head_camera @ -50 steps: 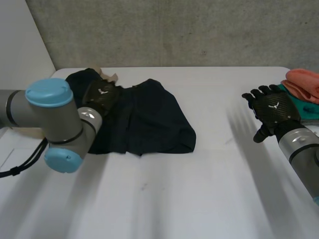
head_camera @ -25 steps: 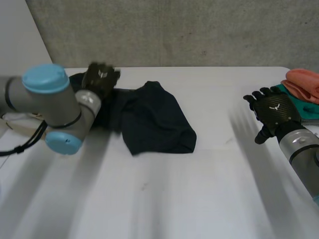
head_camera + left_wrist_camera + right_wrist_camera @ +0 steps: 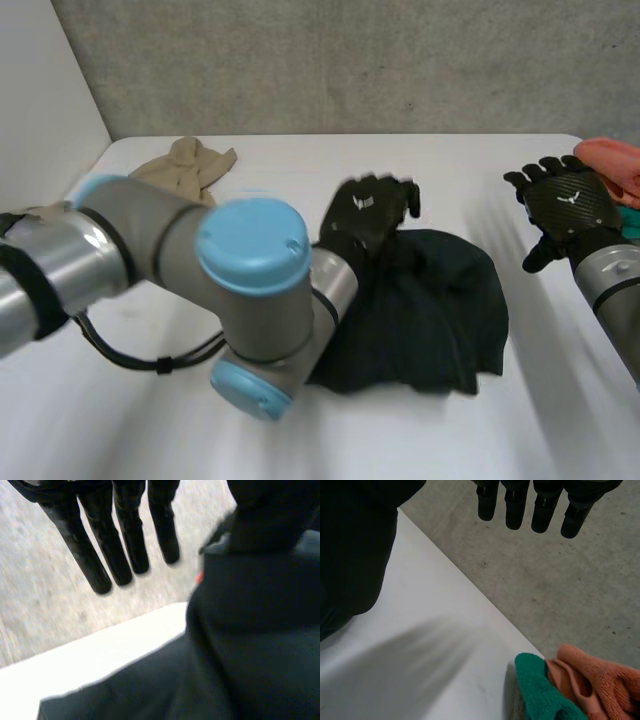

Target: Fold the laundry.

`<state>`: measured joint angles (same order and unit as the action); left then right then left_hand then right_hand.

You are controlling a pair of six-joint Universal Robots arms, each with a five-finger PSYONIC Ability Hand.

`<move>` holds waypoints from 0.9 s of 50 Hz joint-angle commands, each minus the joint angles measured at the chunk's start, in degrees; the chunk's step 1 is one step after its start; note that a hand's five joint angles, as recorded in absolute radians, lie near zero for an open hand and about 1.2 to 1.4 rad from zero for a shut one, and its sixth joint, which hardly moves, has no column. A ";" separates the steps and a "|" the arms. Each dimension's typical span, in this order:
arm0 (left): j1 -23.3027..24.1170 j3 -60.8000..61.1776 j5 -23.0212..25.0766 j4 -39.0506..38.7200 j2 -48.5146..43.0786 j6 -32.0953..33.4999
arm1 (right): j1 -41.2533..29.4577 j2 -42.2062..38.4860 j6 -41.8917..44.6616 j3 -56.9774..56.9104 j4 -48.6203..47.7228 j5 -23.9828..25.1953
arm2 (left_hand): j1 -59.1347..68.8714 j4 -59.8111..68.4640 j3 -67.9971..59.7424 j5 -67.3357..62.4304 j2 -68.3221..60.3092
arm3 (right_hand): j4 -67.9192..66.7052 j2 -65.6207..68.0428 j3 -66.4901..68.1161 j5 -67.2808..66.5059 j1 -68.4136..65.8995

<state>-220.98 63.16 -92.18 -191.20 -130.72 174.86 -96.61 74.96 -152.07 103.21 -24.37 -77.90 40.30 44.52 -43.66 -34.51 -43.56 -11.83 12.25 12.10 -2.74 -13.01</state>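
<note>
Dark garment [image 3: 440, 310] rumpled, creased, w/ left hand [image 3: 365, 212] at edge.

Dark garment [image 3: 440, 300] lies rumpled mid-table, one edge seemingly raised; a beige cloth [image 3: 190, 165] sits bunched at the far-left corner

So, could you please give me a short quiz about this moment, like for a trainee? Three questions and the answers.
1. True or false: the right hand is open and holds nothing.
2. Which lies at the far left of the table? A orange cloth, B beige cloth, C teal cloth.
3. Which hand is at the dark garment?
Key: 1 true; 2 B; 3 the left hand.
</note>
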 commanded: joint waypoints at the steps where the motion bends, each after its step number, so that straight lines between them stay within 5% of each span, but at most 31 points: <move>1: -0.06 2.48 -0.28 5.40 5.46 1.01 | 0.54 0.19 -0.34 -1.61 3.70 -0.49 | -12.25 -16.47 15.61 16.45 15.50 | 1.83 -2.25 -2.10 2.74 3.01; 9: -6.56 14.25 -0.45 6.37 19.79 2.94 | 0.28 1.60 -0.16 -5.48 17.93 0.21 | -17.14 -21.36 20.50 21.34 20.39 | 1.83 -2.25 -2.10 2.74 3.01; 15: -10.34 28.23 -0.19 6.37 26.30 10.41 | -0.25 1.77 0.02 -6.71 27.17 2.75 | -17.47 -21.69 20.83 21.68 20.73 | 1.83 -2.25 -2.10 2.74 3.01; 25: -12.89 45.72 2.17 2.60 29.03 24.46 | -0.51 1.60 -0.34 -6.18 27.71 5.39 | -16.29 -20.52 19.65 20.50 19.55 | 1.83 -2.25 -2.10 2.74 3.01; 33: -13.07 48.72 6.58 -8.91 25.61 26.68 | -1.21 1.07 -0.34 -5.48 24.81 5.04 | -12.27 -16.49 15.63 16.48 15.52 | 1.83 -2.25 -2.10 2.74 3.01; 37: -13.42 48.02 6.67 -12.70 22.36 26.94 | -1.30 1.07 -0.16 -3.99 23.05 4.95 | -5.20 -9.42 8.56 9.41 8.46 | 1.83 -2.25 -2.10 2.74 3.01; 43: -14.12 46.70 6.67 -18.40 18.06 27.12 | -1.30 1.07 0.28 -3.11 21.90 4.69 | 39.57 35.35 -36.21 -35.37 -36.32 | 1.83 -2.25 -2.10 2.74 3.01; 45: -14.30 46.35 6.58 -19.03 17.08 27.12 | -1.39 1.24 0.28 -3.11 21.82 4.52 | 39.70 35.48 -36.34 -35.49 -36.44 | 1.83 -2.25 -2.10 2.74 3.01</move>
<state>-234.69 110.73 -85.31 -207.00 -110.56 201.93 -97.94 76.01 -152.08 99.65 -2.05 -73.04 61.54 58.81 -58.50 -47.91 -58.71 -11.83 12.25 12.10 -2.74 -13.01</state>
